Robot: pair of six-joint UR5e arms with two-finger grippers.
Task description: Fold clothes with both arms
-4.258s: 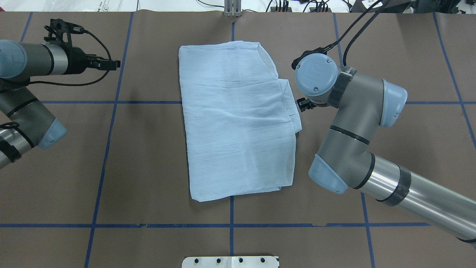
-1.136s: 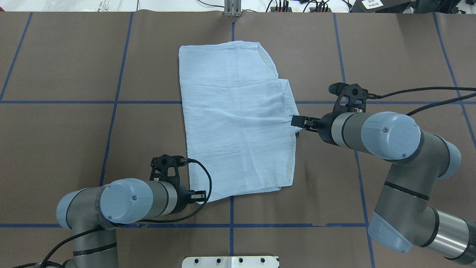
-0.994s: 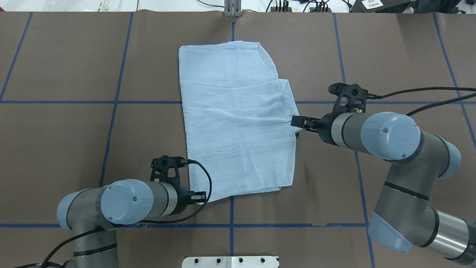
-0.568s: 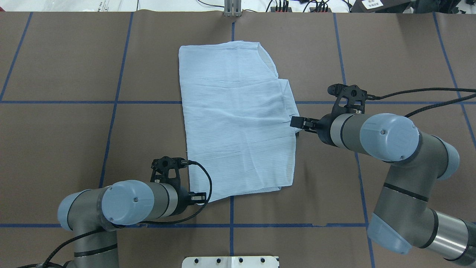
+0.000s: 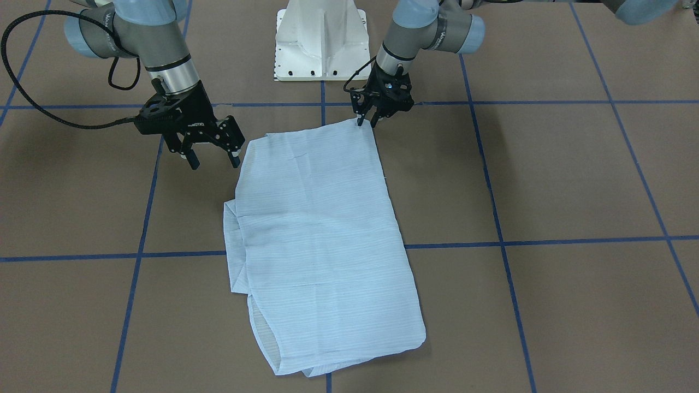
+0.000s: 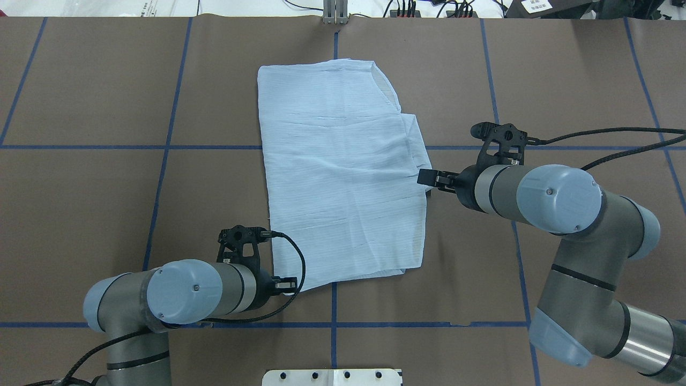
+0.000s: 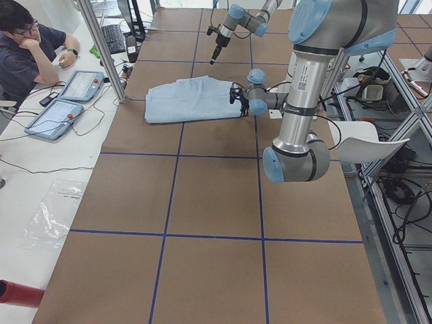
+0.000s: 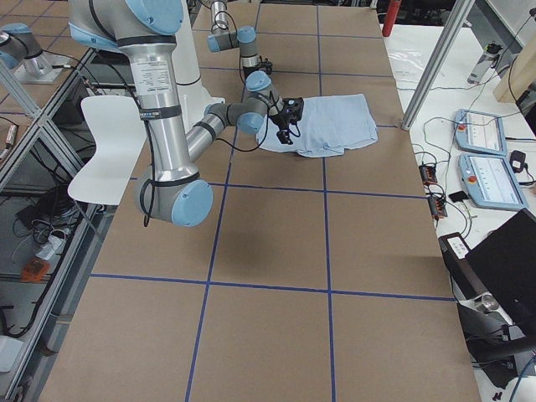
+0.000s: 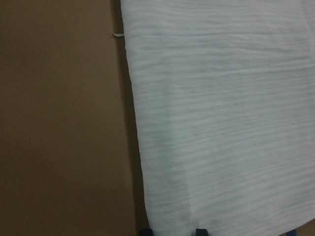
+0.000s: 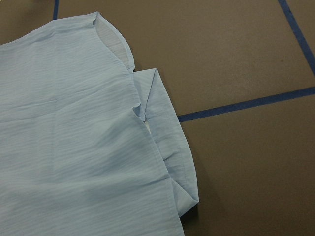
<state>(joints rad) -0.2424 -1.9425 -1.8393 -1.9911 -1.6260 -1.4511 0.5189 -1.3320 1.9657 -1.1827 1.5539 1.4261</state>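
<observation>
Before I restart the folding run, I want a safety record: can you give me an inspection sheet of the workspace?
Surface: brown table with a blue tape grid.
Job's things: light-blue shirt lies partly folded at the centre.
Clutter: nothing seen on the table.
Grippers: left gripper open, fingertips astride a shirt corner on the robot's side; right gripper open, beside the shirt's side edge.
Cables: black cable loops from the left wrist by that corner.
Surroundings: white pedestal base; person seated at a side bench.
</observation>
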